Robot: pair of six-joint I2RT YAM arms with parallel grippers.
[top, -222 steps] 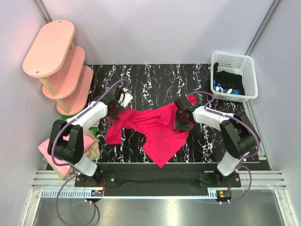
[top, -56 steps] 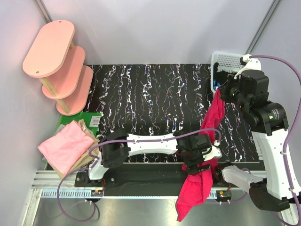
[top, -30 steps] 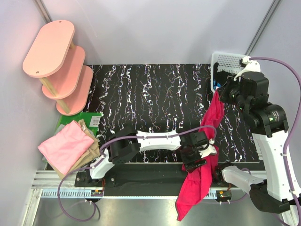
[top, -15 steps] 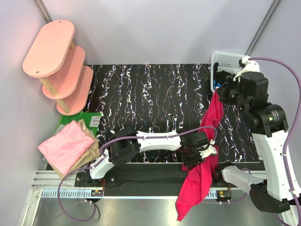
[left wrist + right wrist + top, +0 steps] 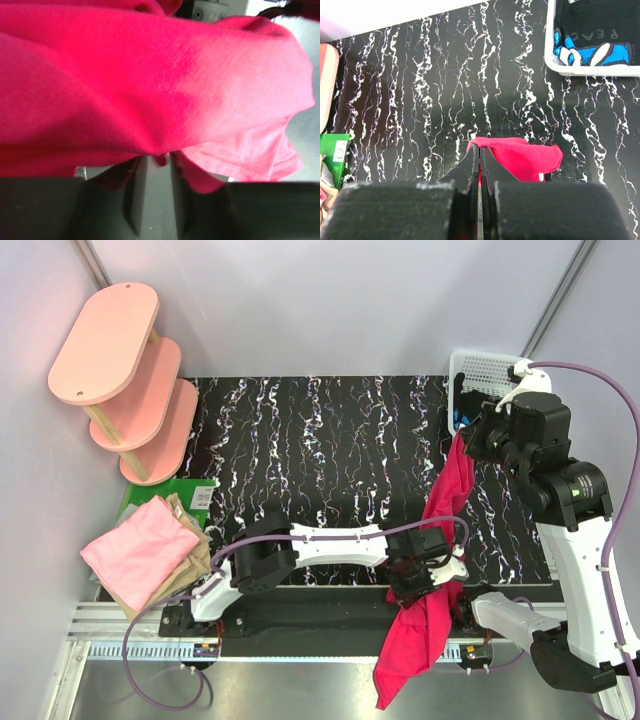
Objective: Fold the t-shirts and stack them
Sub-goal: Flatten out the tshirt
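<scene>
Crimson-pink cloth t-shirt point(image 5: 437, 530): no longer spread on the black white-veined table point(image 5: 320, 440) as it was seconds ago, but lifted and strung as a twisted band from high at the far right down past the near edge, loose tail dangling below the arm bases. Pinched at the top by the right gripper point(image 5: 479, 150), fingers pressed together on a fold, raised just beside the white plastic basket point(image 5: 480, 365). Caught lower down by the left gripper point(image 5: 425, 578), reached right across to the near right; in its wrist view, fingers set narrow with cloth bunched over the tips, so seemingly clamped on it, though tips themselves hidden. Shifted a little nearer and lower within the last second, probably hunting along the cloth for a hem or corner. Points to shaking out and re-gripping, not folding yet; calls for laying flat again before any crease. Waiting at the left edge, well apart: folded light pink t-shirt point(image 5: 140, 545) on top of a tan t-shirt point(image 5: 195, 558), the stack to be joined
</scene>
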